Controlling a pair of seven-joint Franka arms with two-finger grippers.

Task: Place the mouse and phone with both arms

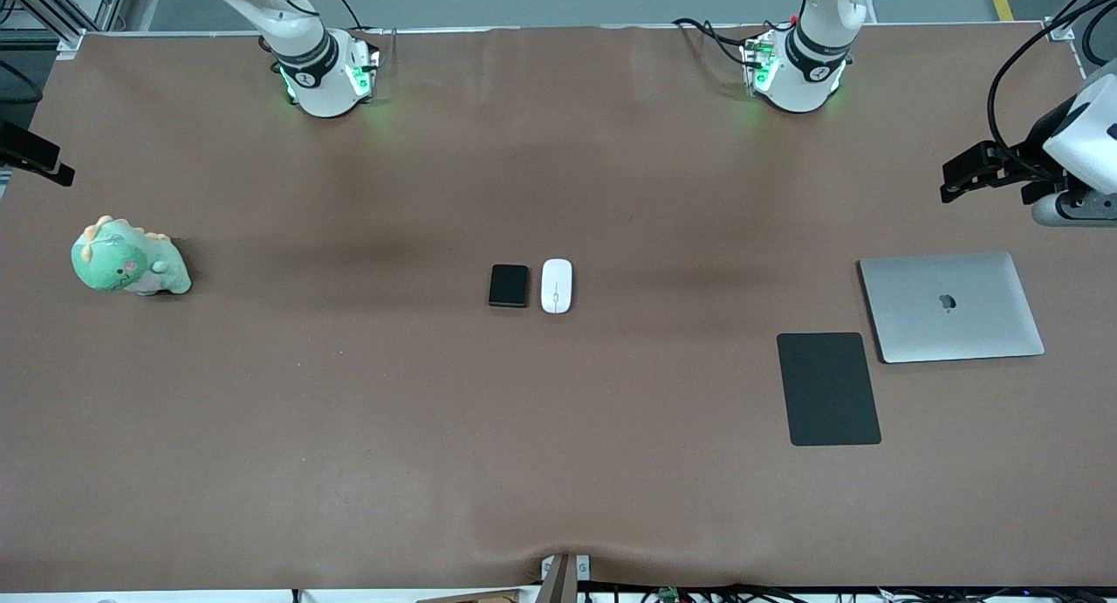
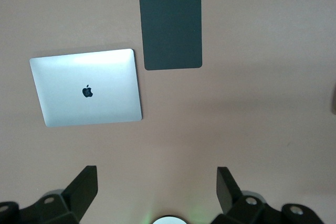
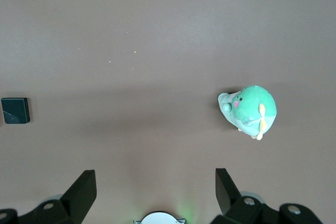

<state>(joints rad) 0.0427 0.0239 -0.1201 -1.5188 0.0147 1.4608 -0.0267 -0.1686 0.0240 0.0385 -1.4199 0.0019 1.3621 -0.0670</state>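
Phone (image 1: 509, 285) and mouse (image 1: 556, 285) lie side by side mid-table, long axes toward the bases; phone toward the right arm. Left claw (image 2: 157, 187) and right claw (image 3: 156, 187) hang released, high.

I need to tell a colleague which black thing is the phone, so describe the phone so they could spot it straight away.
Start at the middle of the brown table, well away from the silver laptop. There the phone lies flat beside the white mouse, on the side toward the right arm's end. It is small and glossy black, unlike the much larger dull black pad by the laptop.
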